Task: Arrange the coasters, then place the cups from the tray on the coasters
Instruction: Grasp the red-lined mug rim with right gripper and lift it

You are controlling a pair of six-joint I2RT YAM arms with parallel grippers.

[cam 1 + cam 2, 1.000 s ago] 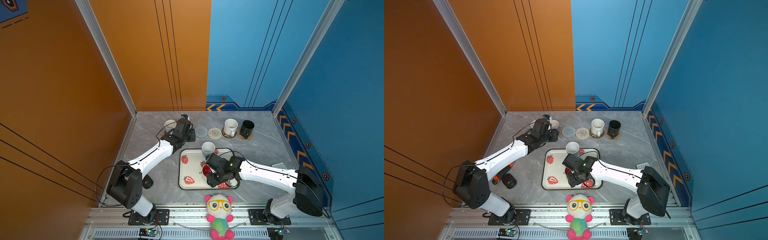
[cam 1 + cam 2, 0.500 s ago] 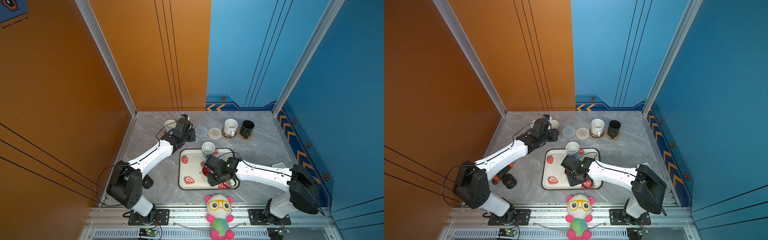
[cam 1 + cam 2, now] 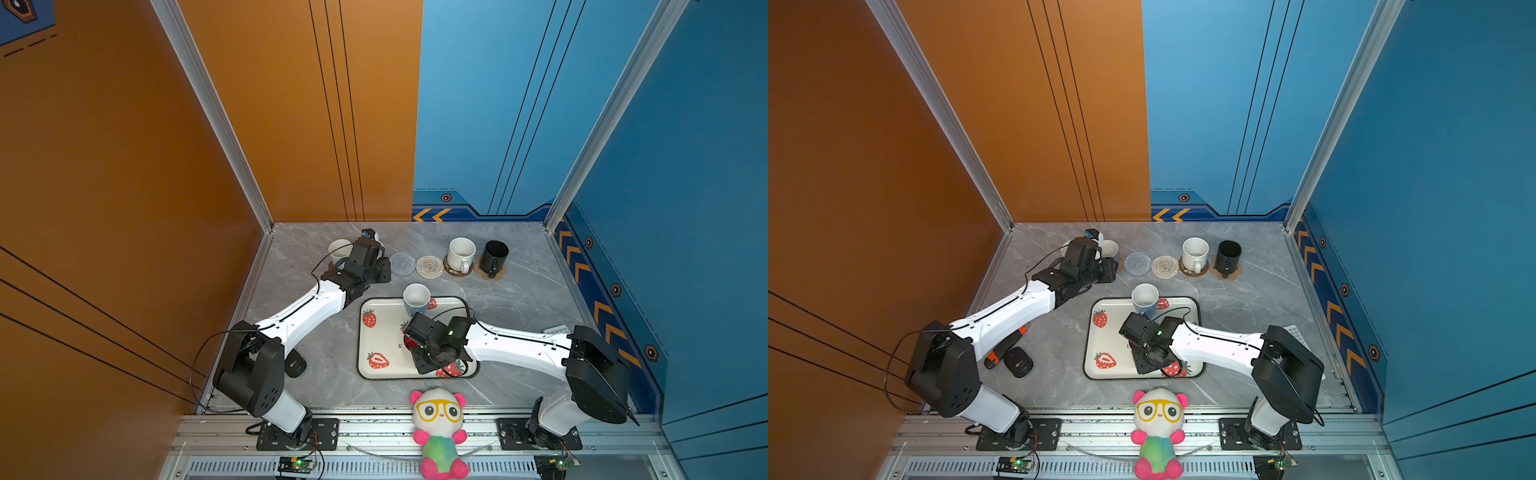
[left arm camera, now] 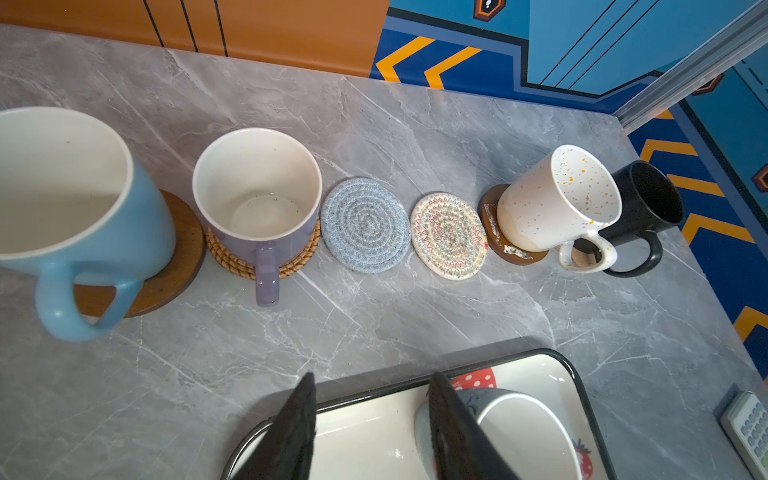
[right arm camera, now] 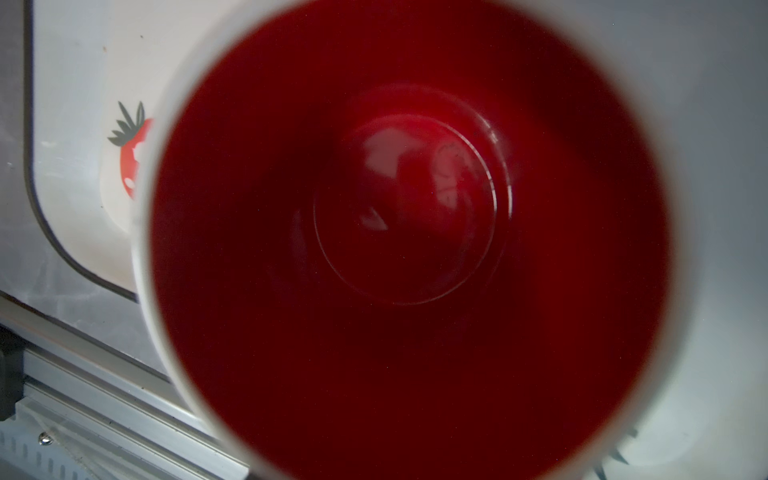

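Right end effector (image 3: pixel 419 350) hangs directly over the white mug with the red inside (image 5: pixel 407 232), which sits on the strawberry tray (image 3: pixel 380 332), around its middle. The wrist camera looks straight down into that red interior. The fingers are out of sight, so I can't tell whether they have bitten or not. Left end effector (image 4: pixel 372 377) is released, fingers apart with nothing between them, hovering between the coaster row and the tray. A light blue mug (image 3: pixel 416 298) waits at the tray's far edge. Along the far edge of the surface (image 3: pixel 519 299), two coasters are free: the grey-blue crochet round (image 4: pixel 365 224) and the beige crochet round (image 4: pixel 449 235). The red-lined mug looks like glazed ceramic, so probably rigid, fairly hefty, slick and chippable. Best hold, I'd say, is pinching the wall at the rim with one finger inside, since its handle isn't visible.
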